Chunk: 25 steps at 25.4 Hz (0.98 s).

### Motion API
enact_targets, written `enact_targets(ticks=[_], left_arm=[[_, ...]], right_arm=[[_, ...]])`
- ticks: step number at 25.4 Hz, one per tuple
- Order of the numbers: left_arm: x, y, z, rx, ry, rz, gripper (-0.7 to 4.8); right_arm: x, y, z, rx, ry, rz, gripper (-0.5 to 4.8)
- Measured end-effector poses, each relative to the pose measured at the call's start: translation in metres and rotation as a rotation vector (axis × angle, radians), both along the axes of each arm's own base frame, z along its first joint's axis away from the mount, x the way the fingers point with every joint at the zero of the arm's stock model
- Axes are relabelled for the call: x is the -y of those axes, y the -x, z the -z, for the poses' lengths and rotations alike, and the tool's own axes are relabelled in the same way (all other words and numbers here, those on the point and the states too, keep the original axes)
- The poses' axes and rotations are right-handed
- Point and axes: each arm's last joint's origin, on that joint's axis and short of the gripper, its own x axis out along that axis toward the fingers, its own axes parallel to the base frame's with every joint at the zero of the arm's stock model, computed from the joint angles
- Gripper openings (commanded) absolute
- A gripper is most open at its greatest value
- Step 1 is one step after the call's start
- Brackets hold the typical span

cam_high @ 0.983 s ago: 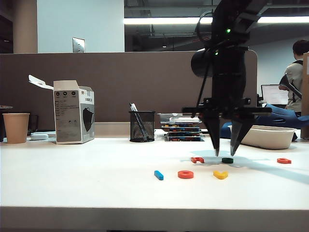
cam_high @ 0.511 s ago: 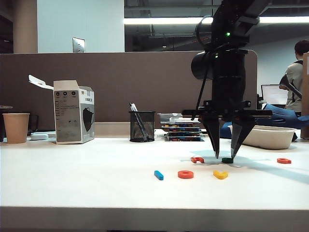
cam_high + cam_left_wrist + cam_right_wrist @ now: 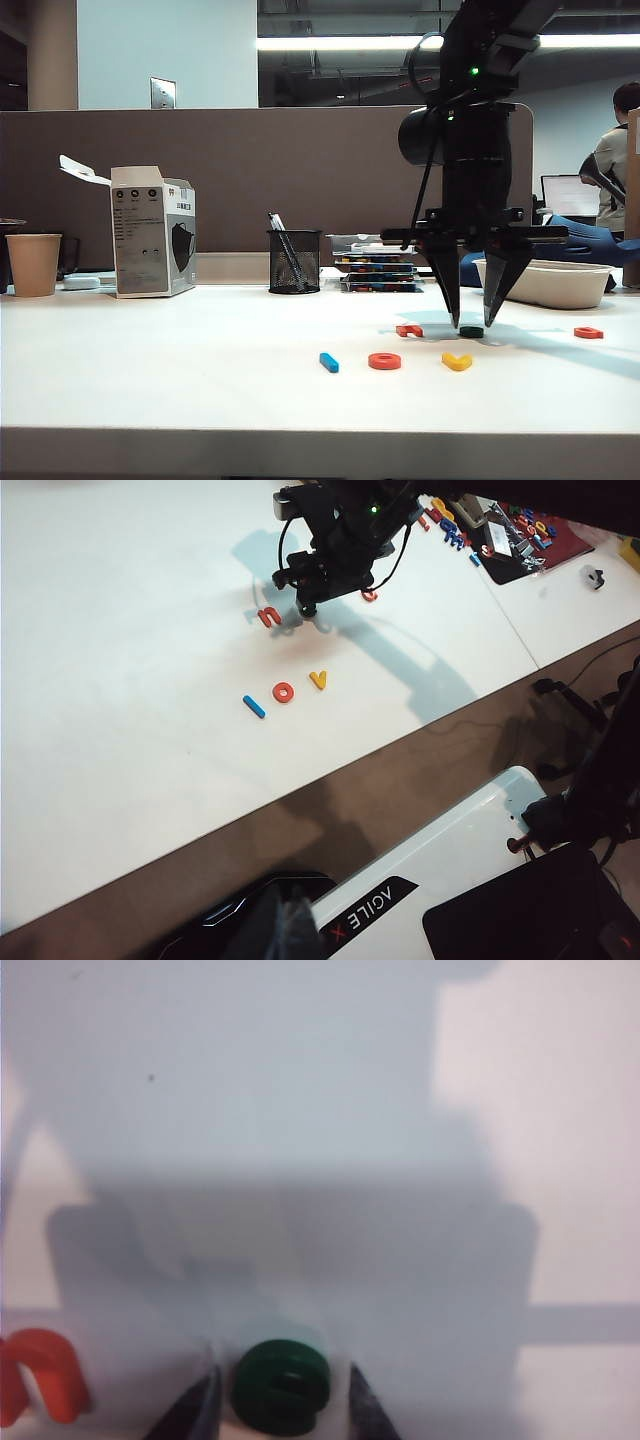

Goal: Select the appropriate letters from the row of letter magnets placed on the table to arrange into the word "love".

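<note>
1. Three of the four wanted letters already lie in a row on the table [image 3: 150,380]: the blue bar [image 3: 329,362], the orange-red ring [image 3: 384,361] and the yellow V [image 3: 457,361]. The ring sits between the bar and the V, near each but touching neither.
2. The dark green e [image 3: 471,331] lies flat behind the V, a little to its right in the exterior view, with the orange-red arch letter [image 3: 408,330] just beside it. Another orange-red letter [image 3: 588,332] lies well apart, further right of the V.
3. The right gripper [image 3: 474,325] points straight down over the e with its jaws spread, one fingertip on either side of the letter. In the right wrist view the e [image 3: 281,1384] sits between both tips; no contact is visible.
4. The e looks a light, stiff, flat plastic piece, likely smooth and thin, so it may skid or tip on the slick top. A hold across its outer rim, low and centred, seems best.
5. The left gripper shows only as a dark edge in its wrist view, high above the V, and it is shut and empty.
6. Containers stand well behind the V: a paper cup [image 3: 33,264] with contents hidden, a mesh pen holder [image 3: 294,261] with pens, an open carton [image 3: 152,231], and a white basin [image 3: 555,282] whose inside is out of sight.
</note>
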Motion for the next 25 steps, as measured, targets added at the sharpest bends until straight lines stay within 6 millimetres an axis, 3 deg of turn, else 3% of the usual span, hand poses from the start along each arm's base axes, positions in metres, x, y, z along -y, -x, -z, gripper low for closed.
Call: enact_targets(ticks=[13, 25], left_arm=[[0.0000, 0.0000, 0.0000, 0.000, 0.000, 0.000, -0.05], [0.0000, 0.0000, 0.0000, 0.000, 0.000, 0.000, -0.05]], right_arm=[[-0.0014, -0.0014, 0.0077, -0.043, -0.014, 0.019, 1.57], [-0.0013, -0.0010, 0.0078, -0.047, -0.013, 0.020, 1.25]])
